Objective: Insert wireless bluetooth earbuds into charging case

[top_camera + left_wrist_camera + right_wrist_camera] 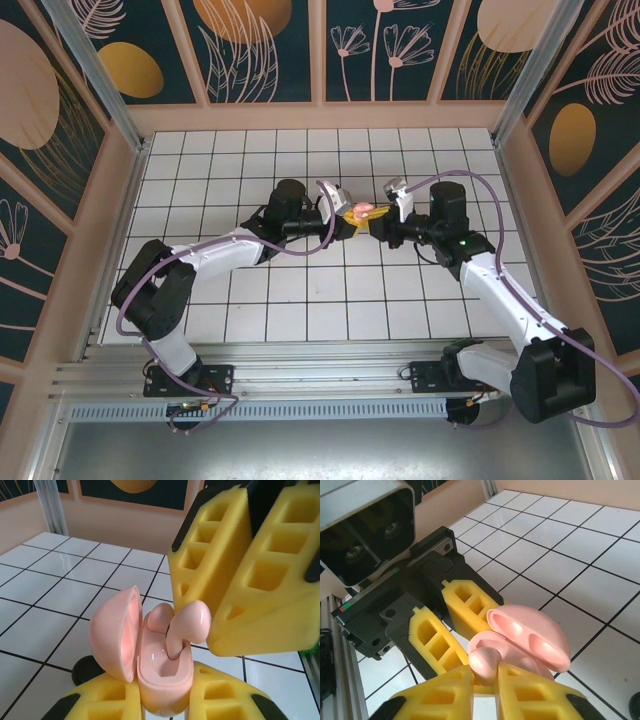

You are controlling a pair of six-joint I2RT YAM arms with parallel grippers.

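My left gripper point(165, 695) is shut on the base of the pale pink charging case point(162, 680), held above the tiles with its lid point(115, 632) swung open to the left. One pink earbud point(160, 615) sits in the far slot. A second pink earbud point(192, 622) stands with its stem in the near slot and its head above the rim. My right gripper point(485, 672) is shut on that earbud's head point(484, 664), with a yellow pad on either side. From above, the two grippers meet tip to tip at the case point(362, 211) over the middle of the floor.
White tiled floor point(300, 300) stretches around both arms. Low beige walls point(320, 115) bound it at the back and sides. A dark round object point(85, 670) lies on the tiles under the left gripper.
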